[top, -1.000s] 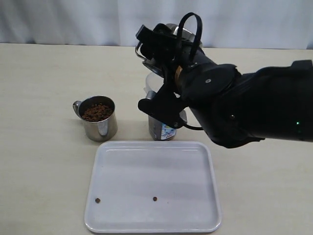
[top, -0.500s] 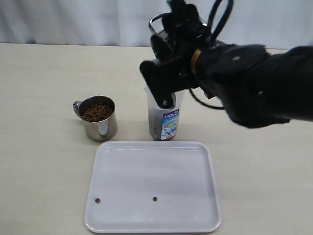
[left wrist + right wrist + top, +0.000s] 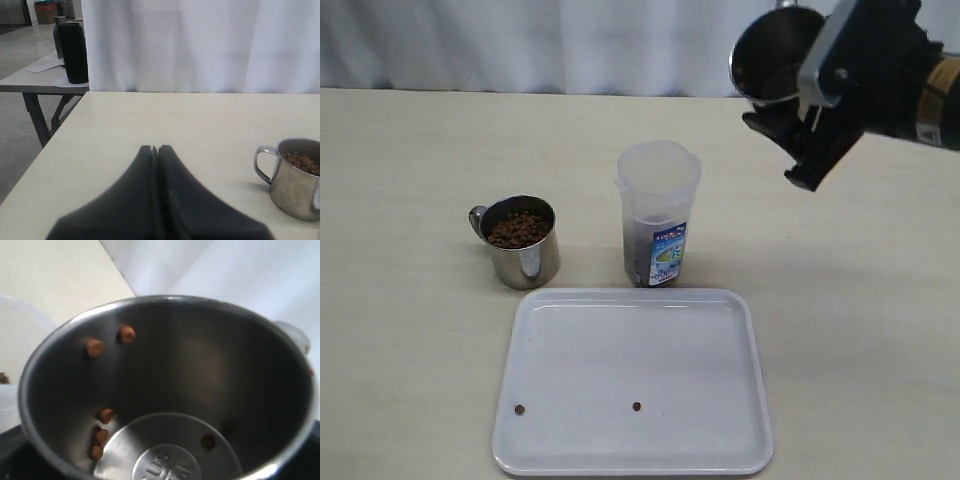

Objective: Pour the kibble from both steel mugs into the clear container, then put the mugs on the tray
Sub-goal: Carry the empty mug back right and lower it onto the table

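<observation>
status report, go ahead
Left gripper shut, empty. Right gripper holds near-empty mug high, right of clear container. Other mug full; two pellets on tray.

A white curtain (image 3: pixel 470 45) hangs behind the beige table (image 3: pixel 400 350); a black flask (image 3: pixel 74 52) stands on a side table (image 3: pixel 25 85).

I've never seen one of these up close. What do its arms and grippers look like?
Both are black. The left gripper has two smooth matte fingers, narrow at the tips and widening into a wedge. The right gripper has flat, angular fingers, one face looking pale grey. The right arm behind it is black, with a brass-coloured ring and a small white mark.
</observation>
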Controlling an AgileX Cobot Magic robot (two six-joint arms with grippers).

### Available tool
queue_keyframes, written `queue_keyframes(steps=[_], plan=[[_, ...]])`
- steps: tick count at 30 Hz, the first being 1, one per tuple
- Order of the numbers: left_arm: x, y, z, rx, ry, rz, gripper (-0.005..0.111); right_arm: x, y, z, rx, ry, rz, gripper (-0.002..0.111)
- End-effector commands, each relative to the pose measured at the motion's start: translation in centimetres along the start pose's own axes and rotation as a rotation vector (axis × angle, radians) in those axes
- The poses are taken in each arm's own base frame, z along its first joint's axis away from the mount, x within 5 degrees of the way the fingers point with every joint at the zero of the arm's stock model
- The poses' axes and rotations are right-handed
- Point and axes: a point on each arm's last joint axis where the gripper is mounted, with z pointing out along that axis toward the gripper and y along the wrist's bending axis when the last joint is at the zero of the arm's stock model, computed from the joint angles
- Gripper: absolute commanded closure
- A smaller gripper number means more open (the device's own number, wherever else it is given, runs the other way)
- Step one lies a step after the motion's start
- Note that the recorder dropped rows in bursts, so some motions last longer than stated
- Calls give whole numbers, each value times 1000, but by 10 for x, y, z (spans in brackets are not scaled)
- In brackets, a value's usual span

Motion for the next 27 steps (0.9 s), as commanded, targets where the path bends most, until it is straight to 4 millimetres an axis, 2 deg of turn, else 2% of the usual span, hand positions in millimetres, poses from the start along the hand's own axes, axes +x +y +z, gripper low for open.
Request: queue_keyframes(steps=[1,7,13,19,27], plan=[[0,0,0,5,-5,-4,107,37,14,-12,-56,-70,152,104],[0,0,0,5,-5,-4,107,87,29,-9,-135,-168,350,104],[0,0,0,5,-8,-4,107,131,58,17,-215,-173,319,104],[0,0,0,5,-10,-4,107,157,68,31,-132,-159,419,104],[0,0,0,5,-10,-4,107,172,75,42,-139,-130,463,104]])
